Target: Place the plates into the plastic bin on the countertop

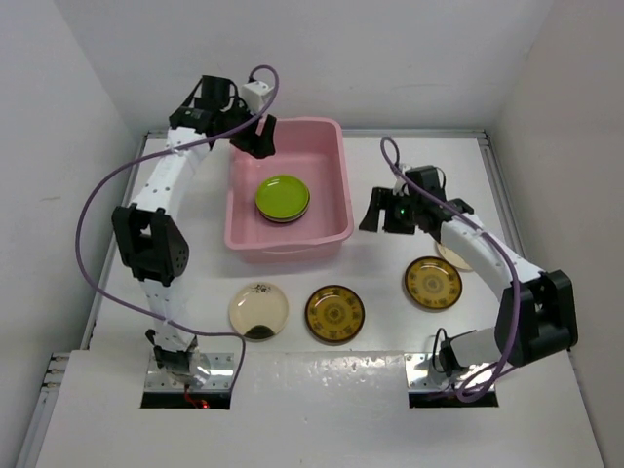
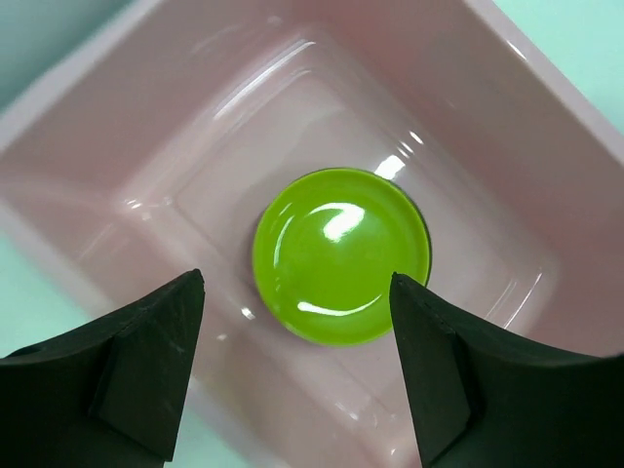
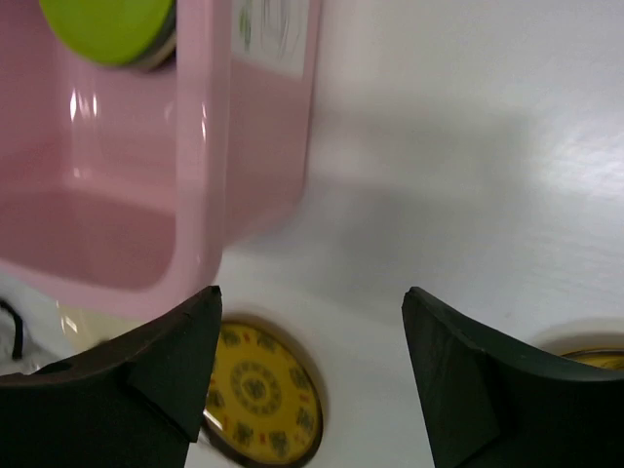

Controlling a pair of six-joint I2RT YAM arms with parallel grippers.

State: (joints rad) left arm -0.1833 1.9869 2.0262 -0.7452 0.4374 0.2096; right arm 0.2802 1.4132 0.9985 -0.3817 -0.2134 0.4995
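bin: pink bin (image 1: 336, 185) stands on the countertop (image 1: 390, 341), back-centre, between the two arms; long side runs away from the bases.
in bin: green plate (image 1: 283, 196) lies flat on the bin floor, roughly central. A darker rim shows under its near edge, so it sits on at least one other plate; count cannot be told.
left gripper: left gripper (image 1: 259, 138) hangs over the bin's back-left corner, jaws spread wide, nothing between them. The left wrist view looks straight down past both fingers (image 2: 127, 375) at the green plate (image 2: 341, 255) and the bin (image 2: 195, 127).
right gripper: right gripper (image 1: 382, 213) is low, just right of the bin's right wall, jaws apart and holding nothing. In the right wrist view the bin (image 3: 195, 156) fills the left side, very near the left finger.
loose plates: four on the countertop. Cream plate with dark patch (image 1: 258, 312) front-left; middle patterned plate (image 1: 334, 314) just beside it, apart; right patterned plate (image 1: 433, 284) front-right; pale plate (image 1: 452, 256) behind that, mostly hidden under the right arm.
in the way: the bin's right wall stands between the right gripper and the green plate; the right forearm covers the pale plate.
wrist detail: middle patterned plate (image 3: 258, 395) shows below the bin's corner.
other: purple cable (image 1: 97, 219) loops off the left arm; white walls (image 1: 58, 117) on three sides.
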